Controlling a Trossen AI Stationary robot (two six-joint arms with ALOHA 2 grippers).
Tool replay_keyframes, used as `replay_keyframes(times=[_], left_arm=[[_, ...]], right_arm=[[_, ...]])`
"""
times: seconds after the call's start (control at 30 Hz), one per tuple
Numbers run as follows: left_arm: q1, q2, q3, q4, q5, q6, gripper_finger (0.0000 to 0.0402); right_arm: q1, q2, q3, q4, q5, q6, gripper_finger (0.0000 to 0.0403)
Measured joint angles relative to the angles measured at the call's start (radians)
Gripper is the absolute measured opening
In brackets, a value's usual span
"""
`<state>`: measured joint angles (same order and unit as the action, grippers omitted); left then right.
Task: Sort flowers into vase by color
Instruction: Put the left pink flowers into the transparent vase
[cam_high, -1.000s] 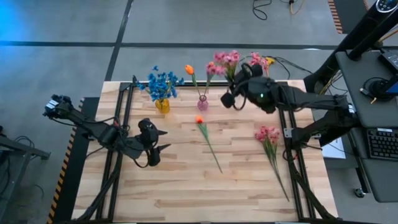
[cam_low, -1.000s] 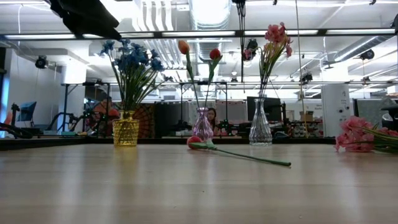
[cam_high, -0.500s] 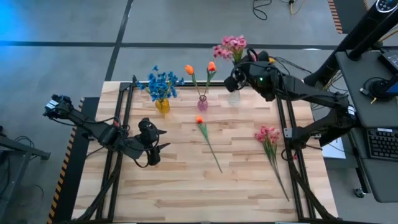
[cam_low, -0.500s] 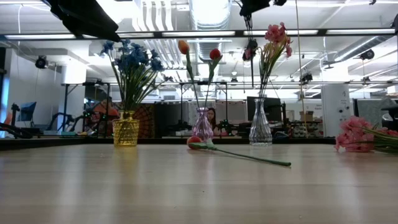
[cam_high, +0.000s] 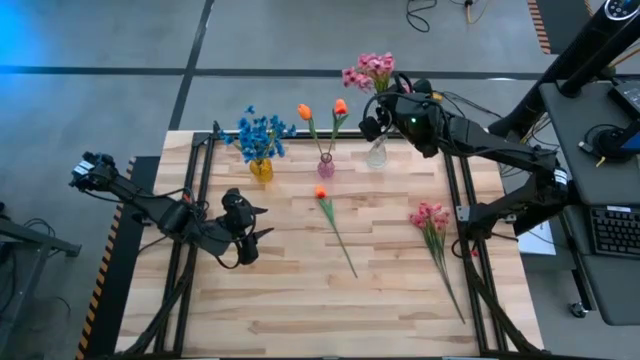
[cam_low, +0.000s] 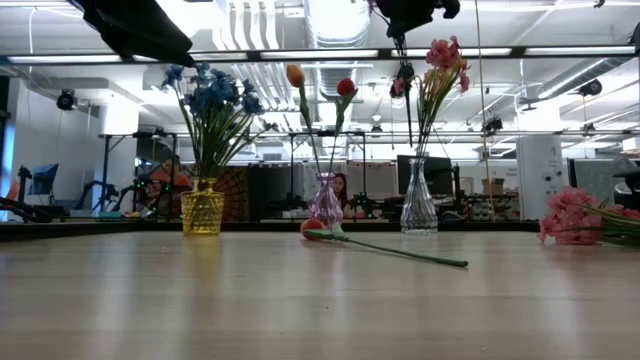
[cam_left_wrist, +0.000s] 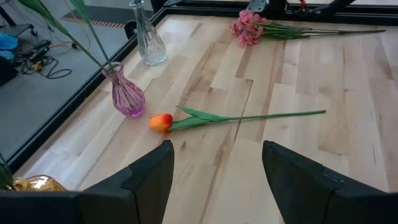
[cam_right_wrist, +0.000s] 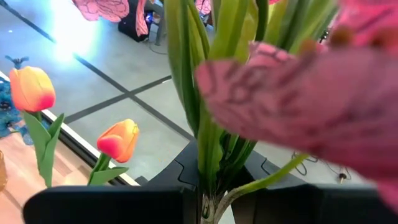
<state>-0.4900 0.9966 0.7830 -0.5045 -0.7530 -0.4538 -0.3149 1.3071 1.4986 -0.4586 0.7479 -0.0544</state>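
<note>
Bench (cam_high: 300, 290): carries three vases along the far edge.
Right gripper (cam_high: 372, 128): above clear vase (cam_high: 376, 153), fingers pinching pink stems (cam_right_wrist: 208, 149).
Left gripper (cam_high: 255, 224): near left side, fingers spread.
Loose flowers: pink spray (cam_high: 432, 218), orange tulip (cam_high: 322, 192) lying on bench.

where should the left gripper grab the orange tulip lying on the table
Grip the bare green stem of the orange tulip around its middle, coming straight down with the fingers across it. The stem lies flat and thin on the table; the bud and its leaf are bulkier. The left gripper is open beside it.
</note>
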Motion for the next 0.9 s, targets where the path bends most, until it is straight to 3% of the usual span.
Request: replay_keyframes(times=[0.9], left_arm=[[0.000, 0.000, 0.000, -0.013, -0.001, 0.000, 0.0226]], right_arm=[[-0.009, 0.035, -0.002, -0.015, -0.017, 0.021, 0.0043]])
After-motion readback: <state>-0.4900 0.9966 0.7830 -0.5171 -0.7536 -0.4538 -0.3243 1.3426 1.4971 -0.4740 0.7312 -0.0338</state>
